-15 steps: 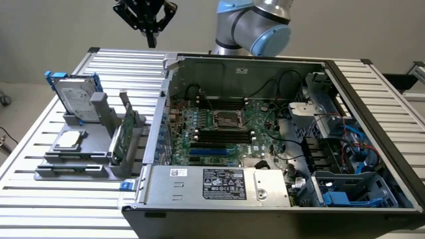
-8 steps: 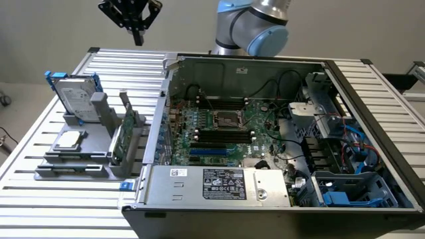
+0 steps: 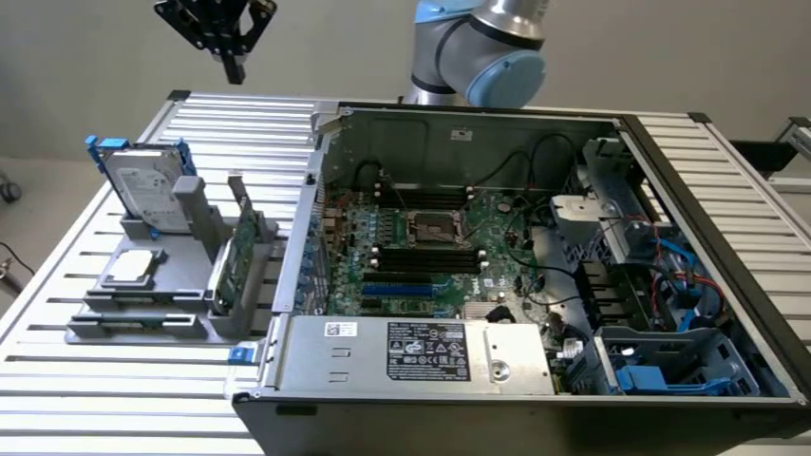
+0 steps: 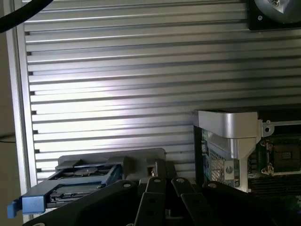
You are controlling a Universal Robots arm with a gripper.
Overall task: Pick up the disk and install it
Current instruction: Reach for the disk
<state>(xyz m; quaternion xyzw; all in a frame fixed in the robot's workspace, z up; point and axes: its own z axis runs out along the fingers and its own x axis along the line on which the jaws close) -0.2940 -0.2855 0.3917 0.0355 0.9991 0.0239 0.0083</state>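
Note:
The disk [image 3: 142, 183], a silver-grey drive with a white label in a bright blue carrier, leans upright in a grey holder [image 3: 159, 285] on the exterior view's left. My gripper [image 3: 234, 74] hangs high above the slatted table, behind and above the disk, with its black fingers shut on nothing. In the wrist view the disk [image 4: 75, 186] lies below the camera, its blue carrier edge towards the picture's lower corner, and the black fingers [image 4: 164, 188] meet together.
An open computer case [image 3: 507, 266] with its motherboard fills the middle and right of the exterior view. The grey holder also carries a small square silver chip [image 3: 135, 268] and a thin green circuit card [image 3: 241, 252]. The ribbed aluminium table [image 3: 76, 380] surrounds them.

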